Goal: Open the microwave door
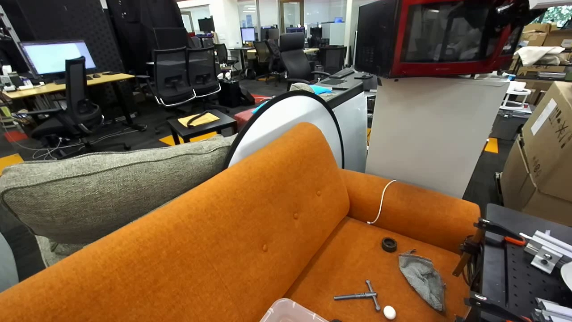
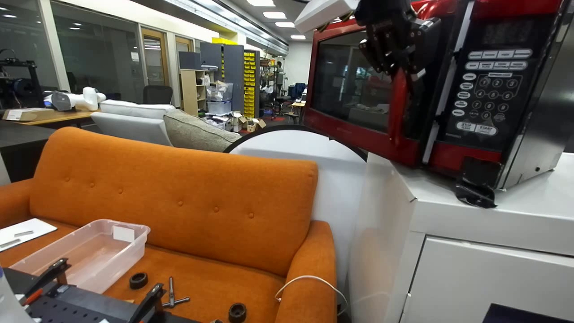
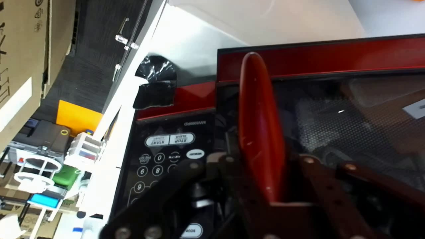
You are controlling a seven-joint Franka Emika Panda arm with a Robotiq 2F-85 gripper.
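Note:
The red microwave [image 1: 375, 42] with dark casing stands on a white cabinet; its control panel shows in an exterior view [image 2: 486, 121] and the wrist view [image 3: 169, 156]. The microwave door [image 2: 347, 89] has a red frame and dark window; it also shows in the wrist view [image 3: 348, 122]. Its edge is out of line with the panel, so it looks slightly ajar. The red door handle [image 2: 396, 112] runs between my fingers [image 3: 269, 162]. My gripper [image 2: 400, 67] looks shut on the handle's upper part. The fingers are dark, and contact on one side is hard to see.
The white cabinet [image 2: 493, 260] carries the microwave. Black tape [image 2: 477, 184] is at the microwave's lower corner. An orange sofa [image 1: 250, 214] stands beside and below, holding a clear bin [image 2: 103, 251] and small parts. Cardboard boxes [image 1: 547, 143] stand to the side.

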